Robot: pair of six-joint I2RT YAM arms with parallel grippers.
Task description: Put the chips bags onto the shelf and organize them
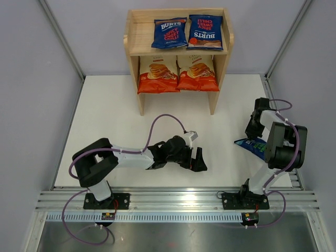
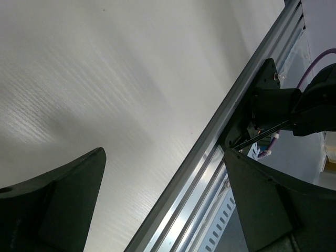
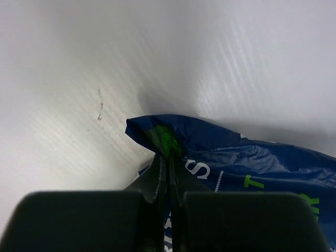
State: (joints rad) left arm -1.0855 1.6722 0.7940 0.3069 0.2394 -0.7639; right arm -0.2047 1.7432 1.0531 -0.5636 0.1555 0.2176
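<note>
The left gripper (image 1: 195,164) lies low over the white table (image 1: 115,121) with its jaws wide apart and nothing held. In the left wrist view only bare tabletop and the aluminium rail (image 2: 210,152) at the table's near edge show between its two dark fingers (image 2: 58,199). Well beyond these jaws, at the far edge of the table, stands the shelf (image 1: 133,47), clear of both grippers. On its top tier two dark blue BURTS bags (image 1: 169,32) (image 1: 205,31) lie side by side. On the lower tier the two orange-red bags (image 1: 157,73) (image 1: 198,72) stand side by side, their lower edges hanging over the front of the board. To the right, far from the shelf, the right gripper (image 3: 169,178) has its jaws pressed together on the crimped edge of the green-lettered blue bag (image 3: 252,163). A fold of the foil stands up just past the fingertips, and the rest of the bag spreads away to the right of the jaws. In the top view this bag (image 1: 253,147) sits on the table directly beneath the right wrist, near the right edge. Whether it is lifted clear of the surface cannot be told.
</note>
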